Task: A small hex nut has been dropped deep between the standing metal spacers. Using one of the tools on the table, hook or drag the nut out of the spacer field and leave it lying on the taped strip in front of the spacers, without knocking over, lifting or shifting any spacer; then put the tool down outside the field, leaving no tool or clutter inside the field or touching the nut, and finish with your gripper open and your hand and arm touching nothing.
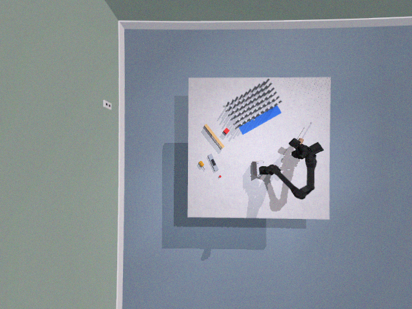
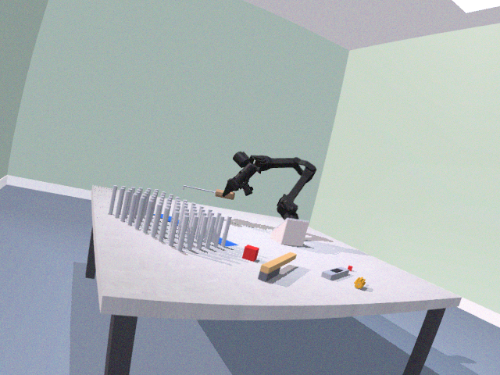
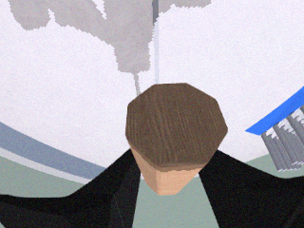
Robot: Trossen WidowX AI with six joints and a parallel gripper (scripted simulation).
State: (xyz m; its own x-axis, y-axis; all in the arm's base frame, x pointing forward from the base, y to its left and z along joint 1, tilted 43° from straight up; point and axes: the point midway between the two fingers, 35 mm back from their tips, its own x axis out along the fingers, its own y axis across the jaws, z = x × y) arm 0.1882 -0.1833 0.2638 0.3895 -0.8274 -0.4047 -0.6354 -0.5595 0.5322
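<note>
My gripper is shut on the wooden handle of a thin wire hook tool and holds it well above the table, to the right of the blue taped strip. The grey standing spacers fill the field behind the strip. The hex nut is hidden among them; I cannot see it.
A red cube, a wood-topped bar, a grey device, a small yellow piece and a tiny red piece lie left of the field. A white box stands by the arm's base.
</note>
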